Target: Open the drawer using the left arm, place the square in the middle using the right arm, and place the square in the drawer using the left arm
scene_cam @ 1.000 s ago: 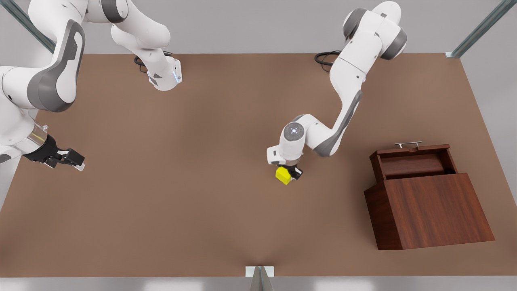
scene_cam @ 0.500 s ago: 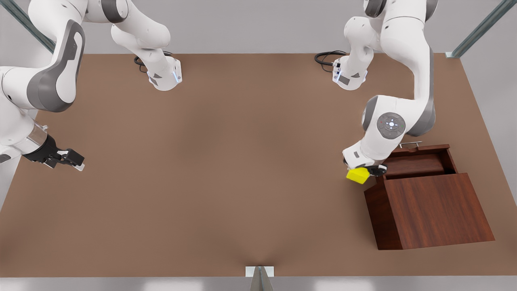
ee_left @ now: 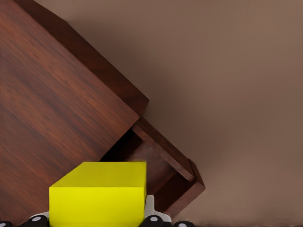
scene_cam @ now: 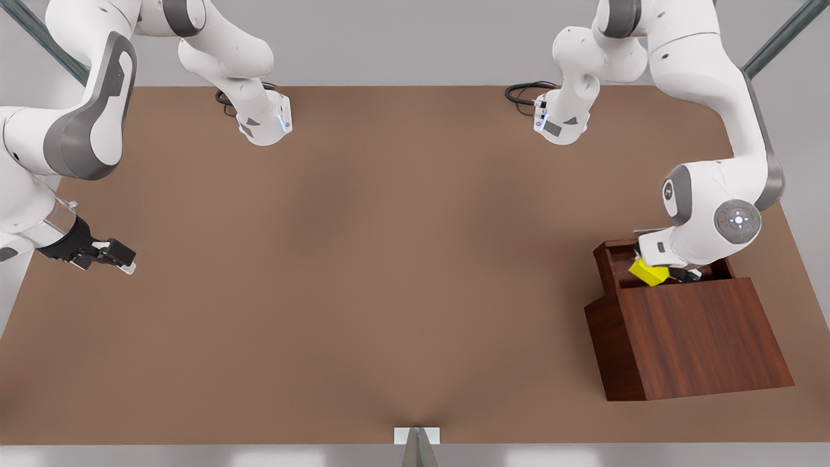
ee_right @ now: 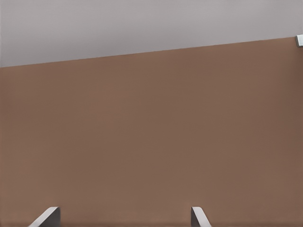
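**Cube held over the open drawer, release pending**

The left gripper [scene_cam: 671,275] is clamped on the square [scene_cam: 648,272], holding it over the pulled-out drawer [scene_cam: 616,259] of the wooden cabinet [scene_cam: 694,337], which sits near the table's [scene_cam: 363,259] edge on the front view's right. In the left wrist view the square [ee_left: 98,194] sits between the fingertips [ee_left: 154,220], with the drawer's [ee_left: 165,165] open cavity and corner rim beyond it. Whether the cube hangs clear of the drawer floor or already touches it cannot be told.

The right gripper [scene_cam: 107,255] waits near the table's opposite edge, on the front view's left, its fingers spread and holding nothing; the right wrist view looks between two fingertips [ee_right: 47,217] at bare tabletop.

Judging by how things lie, the last step is in hand: the drawer is open and the cube has reached it. The next move calls for the left gripper to lower the cube inside the rim, staying off the drawer walls and the cabinet's front lip, then part its fingers and lift straight up. The cube looks level in the grasp.
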Tool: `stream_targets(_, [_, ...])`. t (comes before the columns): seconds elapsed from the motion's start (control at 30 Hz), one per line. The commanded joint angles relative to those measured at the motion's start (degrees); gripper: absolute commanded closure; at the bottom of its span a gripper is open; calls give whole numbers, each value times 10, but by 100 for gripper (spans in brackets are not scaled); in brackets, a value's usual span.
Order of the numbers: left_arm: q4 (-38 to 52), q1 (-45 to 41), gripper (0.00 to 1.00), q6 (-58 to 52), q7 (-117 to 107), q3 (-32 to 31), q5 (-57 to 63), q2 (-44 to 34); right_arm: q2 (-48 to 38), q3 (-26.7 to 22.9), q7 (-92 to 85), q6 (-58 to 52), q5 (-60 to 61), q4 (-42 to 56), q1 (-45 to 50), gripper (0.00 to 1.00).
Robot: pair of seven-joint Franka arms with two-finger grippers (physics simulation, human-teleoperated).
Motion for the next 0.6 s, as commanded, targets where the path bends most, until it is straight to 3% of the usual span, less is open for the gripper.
stream_targets(0.0, [0, 2, 29, -11, 355, 7, -4, 2, -1, 0, 0, 0, 0, 0, 1, 0])
stream_targets(0.47, [-25, 5, 25, 9, 391, 31, -12, 37, -1, 0, 1, 0, 0, 0, 1, 0])
stream_targets(0.5, [-24, 5, 17, 9, 392, 31, -12, 38, -1, 0, 0, 0, 0, 0, 1, 0])
stream_targets(0.53, [-25, 10, 0, 9, 392, 31, -12, 39, -1, 0, 0, 0, 0, 0, 1, 0])
stream_targets(0.57, [-25, 10, 0, 6, 397, 31, -12, 40, -1, 0, 0, 0, 0, 0, 1, 0])
